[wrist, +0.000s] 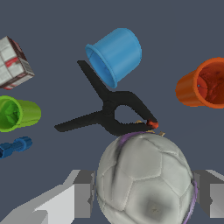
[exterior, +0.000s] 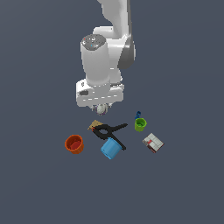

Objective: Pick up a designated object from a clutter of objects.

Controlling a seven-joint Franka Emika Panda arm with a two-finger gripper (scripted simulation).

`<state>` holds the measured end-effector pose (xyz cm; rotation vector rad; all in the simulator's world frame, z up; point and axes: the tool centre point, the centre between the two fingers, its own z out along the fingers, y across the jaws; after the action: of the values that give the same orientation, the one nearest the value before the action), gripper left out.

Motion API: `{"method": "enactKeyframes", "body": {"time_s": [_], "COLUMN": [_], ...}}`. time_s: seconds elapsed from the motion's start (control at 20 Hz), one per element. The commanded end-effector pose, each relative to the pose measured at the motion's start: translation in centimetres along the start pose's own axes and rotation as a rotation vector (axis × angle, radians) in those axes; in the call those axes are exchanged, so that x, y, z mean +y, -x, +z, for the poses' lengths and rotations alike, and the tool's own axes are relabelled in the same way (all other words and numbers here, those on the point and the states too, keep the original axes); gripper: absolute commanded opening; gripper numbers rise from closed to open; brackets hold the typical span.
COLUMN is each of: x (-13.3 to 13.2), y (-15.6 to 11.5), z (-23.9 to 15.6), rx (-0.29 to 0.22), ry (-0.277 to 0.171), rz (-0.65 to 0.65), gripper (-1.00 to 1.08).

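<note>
- Grey-white, with faint seams and a purple patch, the ball is seen clamped between the two fingers in the wrist view, one grey pad pressed to each side of it.
- In the exterior view the ball is seen just under the white hand of the arm, held clear above the dark table.
- A black clamp is laid on the table below the ball, with a small tan bit touching its end toward the exterior view's left.
- A blue cup is tipped on its side, just beside the clamp.
- An orange cup is set apart toward the exterior view's left.
- A green cup and a small blue bit are found toward the exterior view's right.
- A red-and-white box is placed further right, apart from the cups.
</note>
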<state>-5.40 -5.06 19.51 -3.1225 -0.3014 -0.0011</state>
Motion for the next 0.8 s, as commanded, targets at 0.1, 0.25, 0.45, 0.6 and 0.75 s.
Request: {"method": "enactKeyframes", "body": {"time_s": [0.1,0.25,0.45,0.6,0.75], "x": [3.1,5.2,7.7,9.5,11.0], "y": [-1.0,-1.7,-2.6,-3.3,-3.9], "z": [-4.0,-6.5,-9.7,-11.8,-13.7], "rx": [0.000,0.000,0.000,0.000,-0.001], "ry": [0.000,0.001,0.002,0.002,0.003], "rz": [0.000,0.000,0.000,0.000,0.000], "gripper": [-1.00,-1.00,-1.00,-1.00,-1.00]}}
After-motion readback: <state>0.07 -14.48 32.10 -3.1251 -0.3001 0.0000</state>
